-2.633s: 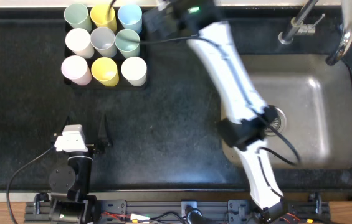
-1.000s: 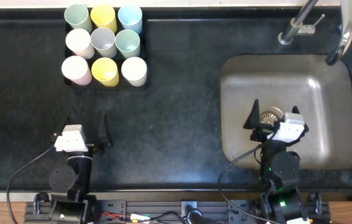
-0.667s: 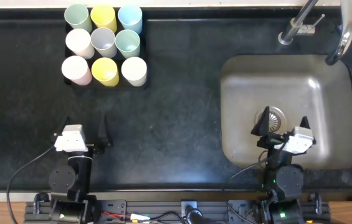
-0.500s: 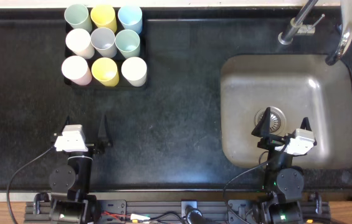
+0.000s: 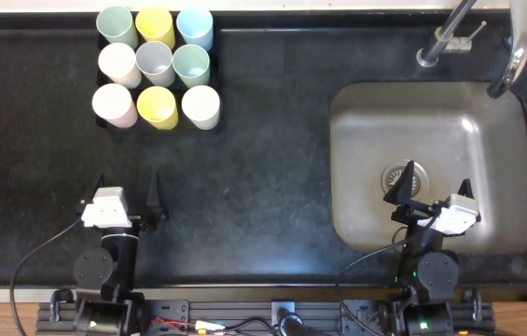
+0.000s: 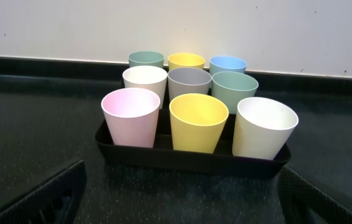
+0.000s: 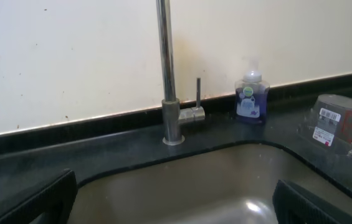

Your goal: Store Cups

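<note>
Nine cups (image 5: 156,61) sit in your black tray (image 6: 188,163) at the table's (image 5: 263,187) back left. Your left claw (image 5: 129,187) and right claw (image 5: 434,185) are both wide open, holding nothing; the right one is over the sink (image 5: 487,121).

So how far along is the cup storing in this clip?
Looks finished. Done: nine cups stand upright in the black tray, three rows of three, every slot taken. In hand: nothing; the left end effector over the counter and the right end effector at the sink are both open. Left: apparently nothing.
</note>
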Motion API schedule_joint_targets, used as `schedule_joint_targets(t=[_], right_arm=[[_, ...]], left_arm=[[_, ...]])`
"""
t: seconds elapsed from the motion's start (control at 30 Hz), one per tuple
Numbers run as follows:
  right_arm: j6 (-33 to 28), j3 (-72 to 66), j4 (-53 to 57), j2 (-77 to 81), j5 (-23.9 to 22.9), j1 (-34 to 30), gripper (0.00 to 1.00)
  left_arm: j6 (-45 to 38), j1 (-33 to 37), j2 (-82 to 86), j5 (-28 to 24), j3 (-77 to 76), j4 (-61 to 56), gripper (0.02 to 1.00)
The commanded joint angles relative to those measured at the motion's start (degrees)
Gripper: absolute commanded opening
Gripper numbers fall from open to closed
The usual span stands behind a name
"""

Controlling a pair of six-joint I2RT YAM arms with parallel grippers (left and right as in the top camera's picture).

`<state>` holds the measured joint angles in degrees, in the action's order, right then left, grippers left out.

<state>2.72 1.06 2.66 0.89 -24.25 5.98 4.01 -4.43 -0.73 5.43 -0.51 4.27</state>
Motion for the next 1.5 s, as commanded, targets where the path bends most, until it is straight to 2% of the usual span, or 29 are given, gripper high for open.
schedule_joint_targets(t=[0.03,0.43,0.63,0.77,0.97,1.5], right_arm=[[-0.4,-0.8,-0.1,-0.7,-0.2,-0.3,0.998],[-0.4,-0.8,-0.1,-0.6,0.7,-0.3,0.998],[-0.4,-0.8,0.2,-0.6,9.7,-0.3,0.996],[-0.4,-0.8,0.4,-0.6,12.7,-0.3,0.996],[-0.3,-0.8,1.5,-0.6,22.2,-0.3,0.998],[-0.3,-0.8,1.5,-0.6,22.5,-0.3,0.996]], left_arm=[[-1.2,-0.1,0.6,0.7,0.1,0.1,0.998],[-1.2,-0.1,0.6,0.7,0.1,0.1,0.998],[-1.2,-0.1,0.6,0.7,0.1,0.1,0.998],[-1.2,-0.1,0.6,0.7,0.1,0.1,1.000],[-1.2,-0.1,0.6,0.7,0.1,0.1,0.998],[-1.2,0.9,0.6,0.7,0.1,-0.1,0.998]])
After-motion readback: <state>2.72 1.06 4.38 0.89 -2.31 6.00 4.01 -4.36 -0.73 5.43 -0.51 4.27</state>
